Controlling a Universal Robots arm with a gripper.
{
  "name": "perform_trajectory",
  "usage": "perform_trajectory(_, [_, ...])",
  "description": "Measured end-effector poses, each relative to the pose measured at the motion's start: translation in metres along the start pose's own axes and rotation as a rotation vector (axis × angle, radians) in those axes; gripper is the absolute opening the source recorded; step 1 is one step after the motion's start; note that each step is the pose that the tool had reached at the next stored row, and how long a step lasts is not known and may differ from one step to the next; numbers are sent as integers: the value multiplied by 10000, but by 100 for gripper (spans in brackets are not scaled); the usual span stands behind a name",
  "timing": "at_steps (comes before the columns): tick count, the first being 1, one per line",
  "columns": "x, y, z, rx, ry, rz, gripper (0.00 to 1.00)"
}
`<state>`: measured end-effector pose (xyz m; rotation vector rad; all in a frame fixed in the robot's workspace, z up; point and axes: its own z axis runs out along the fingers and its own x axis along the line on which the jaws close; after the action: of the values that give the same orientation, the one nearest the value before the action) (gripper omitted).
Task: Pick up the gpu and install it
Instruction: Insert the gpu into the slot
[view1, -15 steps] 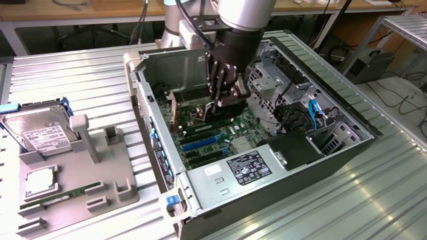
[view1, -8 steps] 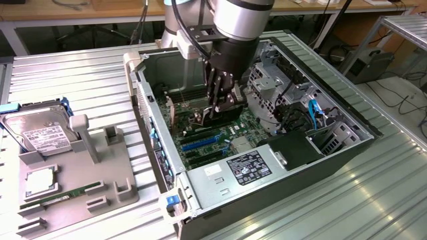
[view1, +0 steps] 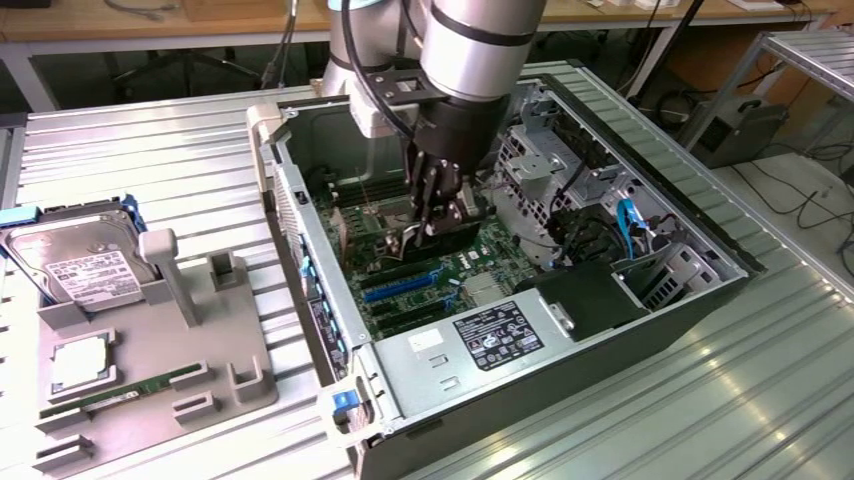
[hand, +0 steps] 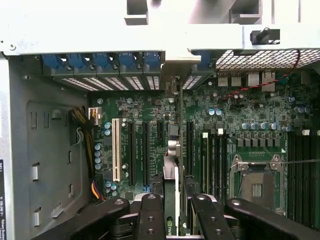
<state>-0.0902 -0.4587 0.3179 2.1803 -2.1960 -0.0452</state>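
One gripper (view1: 438, 215) inside one open computer case (view1: 694, 290), fingers clamped on one gpu (hand: 171, 200), held edge-on just above the motherboard (hand: 250, 125) between the expansion slots. Six blue slot latches (hand: 100, 61) along the rear wall. On the grey fixture tray (view1: 134, 380) outside: one hard drive (view1: 74, 262), one CPU (view1: 80, 365), one green RAM stick (view1: 114, 395).

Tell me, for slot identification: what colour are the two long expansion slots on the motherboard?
One blue and one black, clearest in the exterior view.
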Motion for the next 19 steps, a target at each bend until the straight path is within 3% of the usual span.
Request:
perform_trajectory(4, [-2,3,128,15,0,-22,26])
perform_trajectory(6, [-3,1,214,13,-147,-29,26])
perform_trajectory(8, [6,-2,261,11,-246,-37,26])
perform_trajectory(9, [17,-3,285,-2,-274,-60,26])
perform_trajectory(11, [27,-5,344,-48,-436,-214,26])
perform_trajectory(12, [27,-5,366,-79,-481,-269,26])
perform_trajectory(13, [28,-6,384,-105,-479,-298,26])
perform_trajectory(19, [27,-10,448,-112,-476,-307,26])
